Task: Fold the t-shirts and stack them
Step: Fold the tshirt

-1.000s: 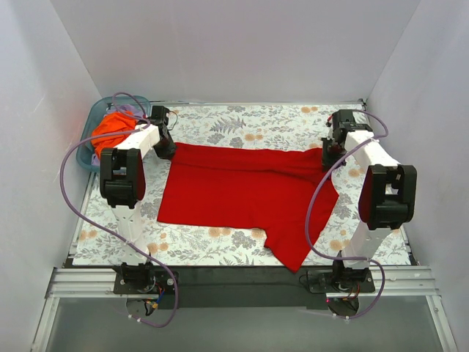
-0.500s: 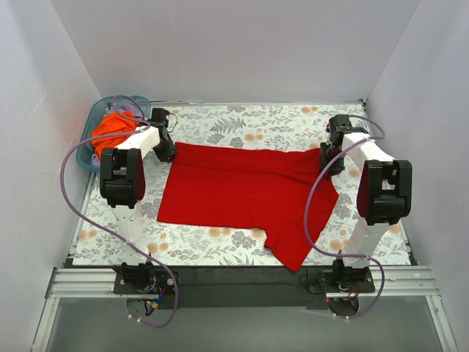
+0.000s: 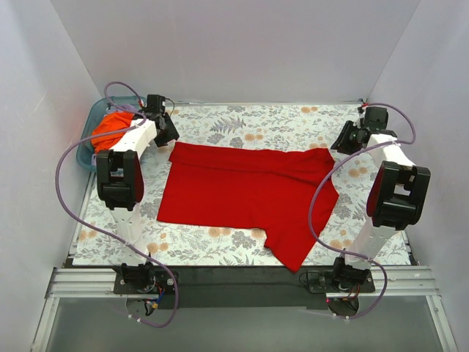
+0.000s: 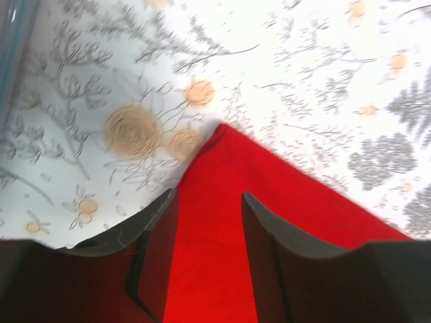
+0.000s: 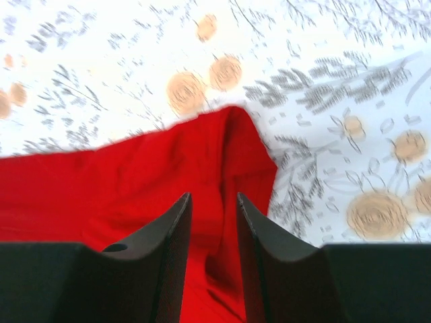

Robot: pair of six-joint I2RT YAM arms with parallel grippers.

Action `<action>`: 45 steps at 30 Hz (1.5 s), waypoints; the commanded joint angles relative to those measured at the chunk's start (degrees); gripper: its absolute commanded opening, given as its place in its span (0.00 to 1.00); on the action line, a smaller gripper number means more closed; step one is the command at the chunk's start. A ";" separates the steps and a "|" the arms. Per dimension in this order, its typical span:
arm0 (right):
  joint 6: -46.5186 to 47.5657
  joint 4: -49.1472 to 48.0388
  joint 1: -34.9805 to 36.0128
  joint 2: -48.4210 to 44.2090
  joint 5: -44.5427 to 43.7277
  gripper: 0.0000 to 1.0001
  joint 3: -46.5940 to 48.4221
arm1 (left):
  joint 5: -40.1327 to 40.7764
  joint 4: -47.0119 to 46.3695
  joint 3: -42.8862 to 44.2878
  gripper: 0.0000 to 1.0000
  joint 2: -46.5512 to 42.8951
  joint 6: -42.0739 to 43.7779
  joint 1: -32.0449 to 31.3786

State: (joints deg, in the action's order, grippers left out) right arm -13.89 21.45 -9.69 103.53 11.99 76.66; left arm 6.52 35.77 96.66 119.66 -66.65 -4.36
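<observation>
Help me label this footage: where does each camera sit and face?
Top external: above and behind the robot, looking down on the floral-print table; whole arms, left gripper and right gripper show.
Left wrist: on that wrist, facing down past its dark fingers at a corner of the bright red cloth t-shirt.
Right wrist: likewise, at the opposite corner.
Shared: all show that t-shirt.
</observation>
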 commanded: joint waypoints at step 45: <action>-11.77 -24.79 -7.27 19.25 20.09 0.01 3.31 | -4.06 -6.33 -6.49 0.14 9.54 -4.36 -0.39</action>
State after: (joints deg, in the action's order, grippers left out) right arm -25.58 -1.52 -16.45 120.46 31.18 76.44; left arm -0.56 24.47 93.36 126.19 -71.05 -4.84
